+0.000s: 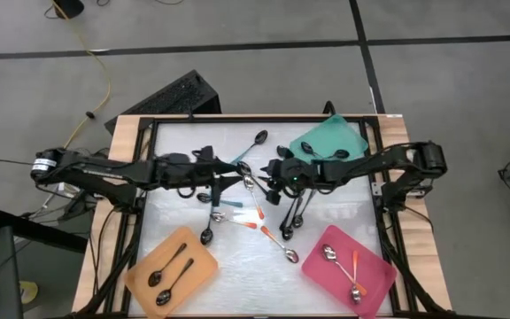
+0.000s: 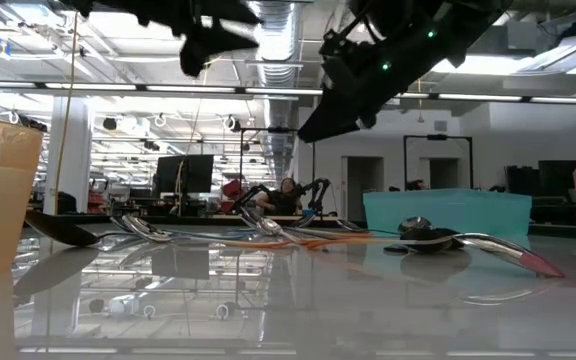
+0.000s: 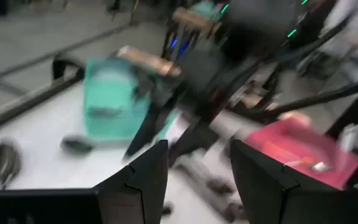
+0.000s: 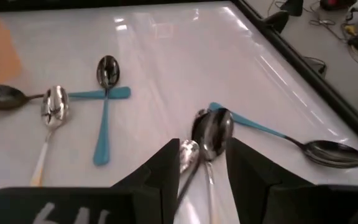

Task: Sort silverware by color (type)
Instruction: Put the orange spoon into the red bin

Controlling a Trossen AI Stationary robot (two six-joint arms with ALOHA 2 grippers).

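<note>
Spoons (image 4: 211, 134) between right gripper (image 4: 202, 163) fingers (jaws apart), table centre

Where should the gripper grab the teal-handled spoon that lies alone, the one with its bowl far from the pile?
Grip the teal-handled spoon at mid-handle, coming straight down with fingers across it. It lies flat, its handle thin and bare there, while the handle's end sits by the piled spoons.

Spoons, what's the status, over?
Left gripper open, empty, mid-table. Right gripper open above a spoon cluster. Loose spoons crowded between both arms.
</note>
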